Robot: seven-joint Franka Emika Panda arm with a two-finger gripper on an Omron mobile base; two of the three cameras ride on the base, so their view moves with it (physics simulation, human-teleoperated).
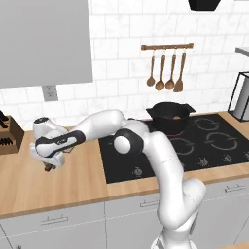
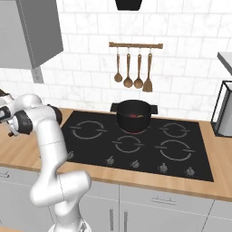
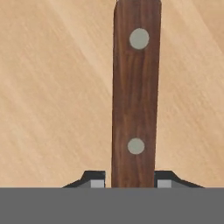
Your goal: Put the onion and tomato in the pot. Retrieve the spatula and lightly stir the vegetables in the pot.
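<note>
The spatula's dark reddish-brown handle point(image 3: 135, 87) with two grey rivets lies on the wooden counter point(image 1: 58, 185) and runs up the hand view; its blade is out of view. My gripper point(image 3: 133, 181) is down at the counter left of the stove, its fingertips point(image 3: 94, 179) on both sides of the handle, not yet shut on it. In the left base view the gripper point(image 1: 48, 165) shows a bit of the handle beneath it. The black pot point(image 1: 168, 116) point(image 2: 133, 115) stands on the back burner, with the red tomato point(image 2: 134, 115) inside. The onion cannot be made out clearly.
A black cooktop point(image 1: 194, 146) lies to the right of the hand. A knife block point(image 1: 7, 133) stands at the far left of the counter. Wooden spoons and a turner point(image 1: 165, 73) hang on a rail above the pot. A dark wire rack point(image 1: 240, 97) stands at the right.
</note>
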